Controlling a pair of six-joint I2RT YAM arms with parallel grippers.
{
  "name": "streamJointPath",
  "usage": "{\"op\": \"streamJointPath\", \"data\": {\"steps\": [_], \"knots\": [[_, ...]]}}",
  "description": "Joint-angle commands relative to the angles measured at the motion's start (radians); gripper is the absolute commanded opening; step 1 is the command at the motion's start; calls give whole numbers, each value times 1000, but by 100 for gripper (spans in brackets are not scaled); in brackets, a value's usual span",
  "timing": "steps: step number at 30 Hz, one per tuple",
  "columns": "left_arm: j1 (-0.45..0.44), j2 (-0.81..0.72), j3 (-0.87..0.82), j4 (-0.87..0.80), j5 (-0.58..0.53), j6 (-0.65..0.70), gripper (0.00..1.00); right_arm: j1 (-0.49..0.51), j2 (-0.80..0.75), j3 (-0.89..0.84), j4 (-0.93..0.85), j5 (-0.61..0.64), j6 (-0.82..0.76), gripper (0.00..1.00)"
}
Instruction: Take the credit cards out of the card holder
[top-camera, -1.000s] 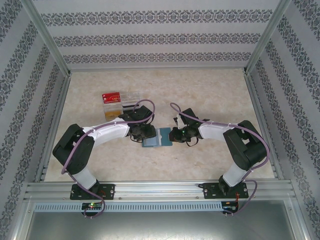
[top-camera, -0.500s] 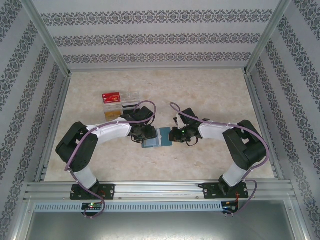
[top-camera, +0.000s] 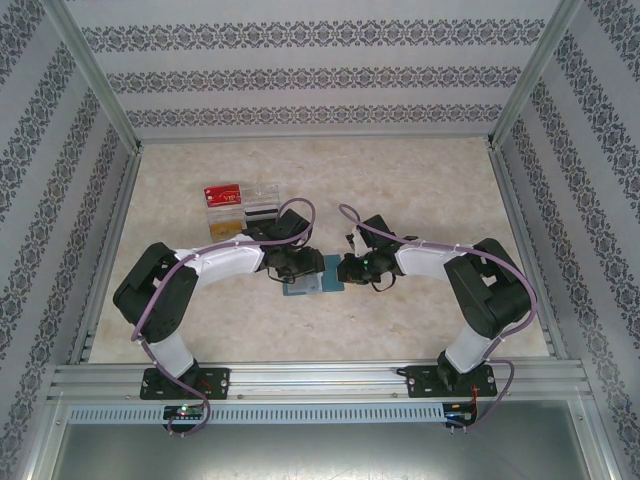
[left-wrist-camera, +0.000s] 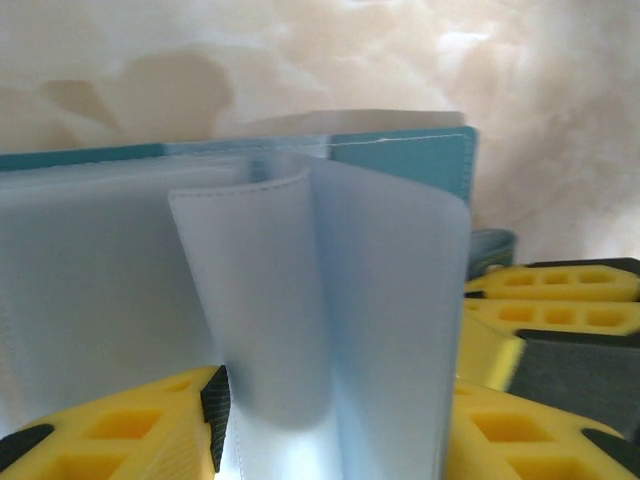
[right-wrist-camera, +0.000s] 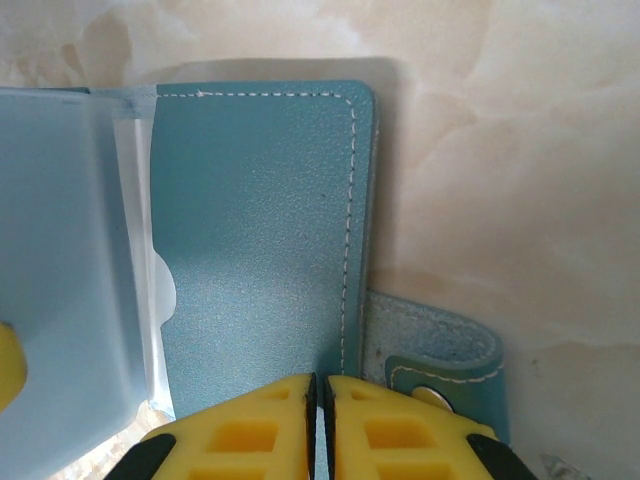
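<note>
The right hand (right-wrist-camera: 320, 400) is closed almost completely. Its two yellow ribbed fingers (right-wrist-camera: 250, 432) stand with only a thin slit between them, and the stitched edge of the flat blue-grey card holder (right-wrist-camera: 260, 230) runs into that slit, so this hand pinches the cover panel. Just right of its fingers, the holder's short blue closing strap with a metal snap (right-wrist-camera: 445, 352) lies flat on the marbled beige desk (right-wrist-camera: 520, 150). To the left of the pinched panel, a pale translucent plastic sleeve (right-wrist-camera: 60, 250) is lifted off the cover.

The left hand (left-wrist-camera: 335, 405) faces the right hand across the holder. Its yellow fingers (left-wrist-camera: 130, 432) stand roughly half apart, with the holder's clear sleeves rising between them. One sleeve is curled into a loose fold against the dark pad of the left-side finger, and a flatter sleeve crosses in front of the other finger. The pictures do not show whether the fingers press on these sleeves or merely flank them. The sleeves look milky, and it cannot be made out whether a credit card sits inside them.

From above, the holder lies open on the desk directly between the two hands. Beyond the left hand, towards the far side of the desk, sits a clear plastic compartment tray (top-camera: 264, 189). A red card with white lettering (top-camera: 222, 193) and a black card with a white stripe (top-camera: 260, 212) lie in it, well apart from both hands.
</note>
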Motion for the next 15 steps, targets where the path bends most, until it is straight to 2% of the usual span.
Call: {"op": "streamJointPath", "data": {"steps": [1, 7, 15], "knots": [[6, -18, 9, 107, 97, -12, 51, 5, 10, -6, -4, 2, -11, 14], [4, 17, 13, 207, 175, -39, 51, -17, -90, -67, 66, 1, 10, 16], [5, 29, 40, 222, 168, -41, 58, -41, -221, -153, 160, 3, 19, 21]]}}
